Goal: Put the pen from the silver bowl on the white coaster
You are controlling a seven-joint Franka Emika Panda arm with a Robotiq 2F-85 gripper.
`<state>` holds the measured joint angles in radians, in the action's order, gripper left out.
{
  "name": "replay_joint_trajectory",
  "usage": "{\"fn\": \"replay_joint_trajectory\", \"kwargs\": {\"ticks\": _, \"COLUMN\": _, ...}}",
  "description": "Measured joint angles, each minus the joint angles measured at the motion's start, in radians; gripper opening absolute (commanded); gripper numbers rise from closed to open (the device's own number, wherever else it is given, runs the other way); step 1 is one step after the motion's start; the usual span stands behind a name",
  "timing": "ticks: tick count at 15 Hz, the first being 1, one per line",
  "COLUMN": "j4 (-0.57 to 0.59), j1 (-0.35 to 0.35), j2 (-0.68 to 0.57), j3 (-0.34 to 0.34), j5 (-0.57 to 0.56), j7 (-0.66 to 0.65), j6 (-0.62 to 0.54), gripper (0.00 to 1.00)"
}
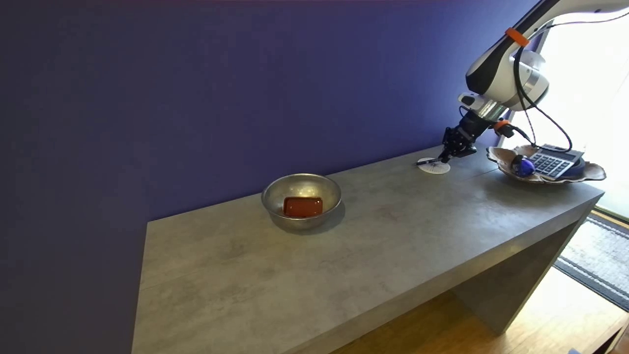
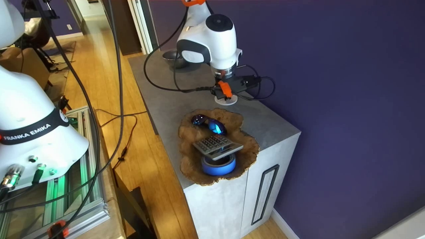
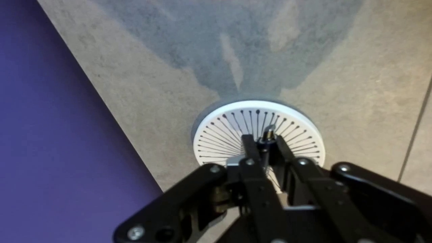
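My gripper (image 1: 444, 156) is shut on the thin dark pen (image 1: 426, 162) at the far end of the table. In the wrist view the pen (image 3: 269, 133) stands between the fingertips (image 3: 264, 141), its metal tip pointing away. The white coaster (image 1: 436, 169) lies flat under the gripper and pen; dark lines radiate across it in the wrist view (image 3: 219, 135). In an exterior view the pen's end reaches the coaster's edge. I cannot tell whether the pen touches the coaster. The silver bowl (image 1: 297, 225) stands apart, well away from the gripper; it also shows in an exterior view (image 2: 170, 59).
A red-brown block (image 1: 303, 207) lies in the silver bowl. A wide wooden dish (image 2: 189, 166) near the coaster holds sunglasses (image 2: 216, 126), a calculator (image 2: 212, 143) and a blue tape roll (image 2: 219, 168). A purple wall (image 1: 245, 98) runs along the table's back edge.
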<state>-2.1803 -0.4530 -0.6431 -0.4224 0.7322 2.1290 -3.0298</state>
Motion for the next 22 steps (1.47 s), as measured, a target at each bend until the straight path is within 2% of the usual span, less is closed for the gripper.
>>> {"fn": "replay_joint_trajectory", "kwargs": {"ticks": 7, "j4": 0.000, "j1": -0.002, "j2": -0.005, "j3": 0.009, "j5": 0.000, "j7": 0.001, "j6": 0.000, "gripper": 0.05}}
{"fn": "replay_joint_trajectory", "kwargs": {"ticks": 8, "j4": 0.001, "j1": -0.002, "j2": -0.005, "j3": 0.011, "j5": 0.000, "j7": 0.001, "j6": 0.000, "gripper": 0.41}}
{"fn": "replay_joint_trajectory", "kwargs": {"ticks": 9, "j4": 0.001, "j1": -0.002, "j2": -0.005, "j3": 0.013, "j5": 0.000, "j7": 0.001, "j6": 0.000, "gripper": 0.42}}
{"fn": "replay_joint_trajectory", "kwargs": {"ticks": 17, "j4": -0.007, "j1": 0.008, "j2": 0.015, "j3": 0.019, "j5": -0.001, "j7": 0.001, "j6": 0.005, "gripper": 0.98}}
{"fn": "replay_joint_trajectory", "kwargs": {"ticks": 19, "j4": -0.044, "j1": 0.007, "j2": 0.081, "j3": 0.011, "j5": -0.001, "j7": 0.001, "j6": 0.073, "gripper": 1.00}}
{"fn": "replay_joint_trajectory", "kwargs": {"ticks": 22, "j4": -0.148, "j1": -0.005, "j2": 0.245, "j3": 0.012, "j5": -0.016, "j7": -0.002, "j6": 0.280, "gripper": 1.00}}
